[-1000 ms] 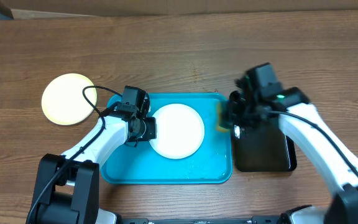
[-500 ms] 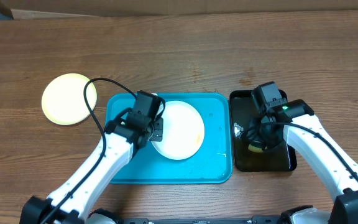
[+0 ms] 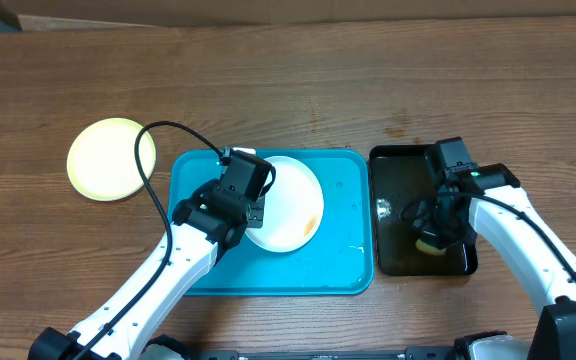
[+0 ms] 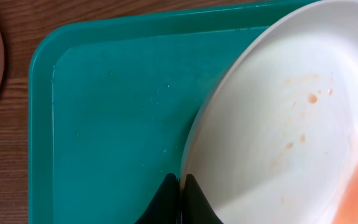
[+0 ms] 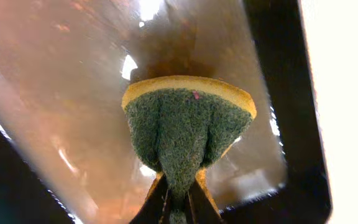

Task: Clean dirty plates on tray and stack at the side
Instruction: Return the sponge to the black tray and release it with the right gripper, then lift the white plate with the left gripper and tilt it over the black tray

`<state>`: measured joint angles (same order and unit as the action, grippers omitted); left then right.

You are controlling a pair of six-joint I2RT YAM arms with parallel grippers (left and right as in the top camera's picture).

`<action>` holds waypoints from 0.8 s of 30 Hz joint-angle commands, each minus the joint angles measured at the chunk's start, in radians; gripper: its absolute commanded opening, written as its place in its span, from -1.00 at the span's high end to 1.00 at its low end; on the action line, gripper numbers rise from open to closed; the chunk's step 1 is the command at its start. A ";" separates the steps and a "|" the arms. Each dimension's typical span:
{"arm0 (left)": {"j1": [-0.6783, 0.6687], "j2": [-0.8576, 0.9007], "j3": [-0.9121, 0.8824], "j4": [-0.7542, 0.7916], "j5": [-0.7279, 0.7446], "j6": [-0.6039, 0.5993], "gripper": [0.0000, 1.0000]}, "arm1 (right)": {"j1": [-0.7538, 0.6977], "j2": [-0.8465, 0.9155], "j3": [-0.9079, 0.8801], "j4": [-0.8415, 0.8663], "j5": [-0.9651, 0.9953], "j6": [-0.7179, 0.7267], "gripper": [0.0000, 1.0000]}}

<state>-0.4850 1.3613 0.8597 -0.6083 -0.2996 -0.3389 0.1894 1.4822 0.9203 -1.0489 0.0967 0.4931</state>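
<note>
left pincer (image 4: 180, 186) nipping rim of white plate (image 4: 278, 124), right pincer (image 5: 178, 200) squeezing sponge (image 5: 185, 121) over black tray (image 5: 284, 93)

Each arm is built from smooth white moulded links with rounded edges, the left arm (image 3: 158, 275) and the right arm (image 3: 528, 240) alike, and each ends in a black wrist assembly of boxy housings. A thin black cable (image 3: 146, 160) leaves the left wrist housing in a wide loop and rejoins the white link, while a shorter black cable (image 3: 415, 212) loops beside the right wrist. The left gripper (image 4: 180, 186) and the right gripper (image 5: 178, 202) each have two dark fingers tapering to narrow, wedge-shaped tips.
</note>
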 commanded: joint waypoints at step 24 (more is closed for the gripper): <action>-0.008 -0.006 0.238 0.000 0.065 -0.024 0.92 | -0.073 -0.005 -0.108 0.078 -0.257 0.088 -0.98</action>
<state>-0.4850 1.3613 1.0691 -0.6224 -0.2504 -0.3420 0.1173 1.4822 0.7982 -0.9710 -0.1032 0.5514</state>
